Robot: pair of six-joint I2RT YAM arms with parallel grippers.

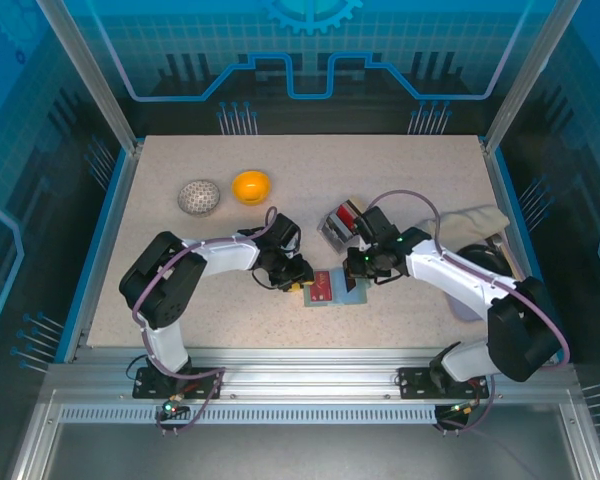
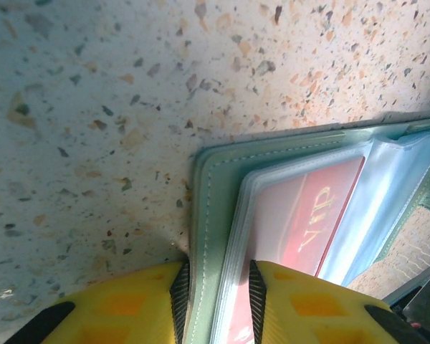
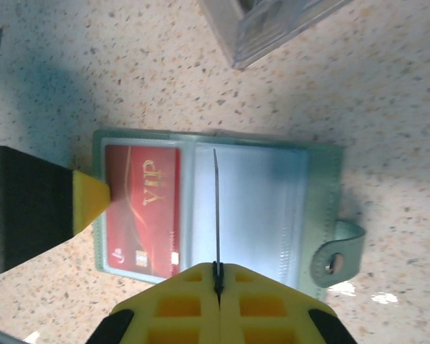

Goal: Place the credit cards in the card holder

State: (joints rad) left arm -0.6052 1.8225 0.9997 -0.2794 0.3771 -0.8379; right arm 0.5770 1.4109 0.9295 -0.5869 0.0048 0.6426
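Desk [image 1: 400, 170]: one pale speckled top that carries everything else.
Arms: two, the left arm [image 1: 215, 255] and the right arm [image 1: 460, 275]. Both bend inward toward the near middle of the desk.
Cloth [image 1: 475, 222]: one pale bundle at the right edge, well apart from the work.
Round things: two at the far left, an orange bowl [image 1: 251, 186] and a grey patterned ball [image 1: 199, 197], just beside each other.
Clear box [image 1: 340, 222]: one, just beyond the card holder. Red and dark cards stand in it, but how many cannot be told.
Card holder [image 3: 272, 208]: one, lying open near the front middle of the desk between the two claws, clear sleeves facing up.
Credit cards at the holder: two. A red card [image 3: 143, 208] marked VIP sits inside the left sleeve. A thin card [image 3: 216, 208] stands on edge over the holder just right of it; its colour cannot be told.
Left claw [image 2: 216, 290]: narrowed onto the holder's left edge, with cover and sleeve between its yellow fingers [image 2: 165, 297].
Right claw [image 3: 217, 276]: pressed together, pinching the upper edge of the thin card.
Snap tab [image 3: 337, 254]: one, sticking out from the holder's right edge onto the desk.
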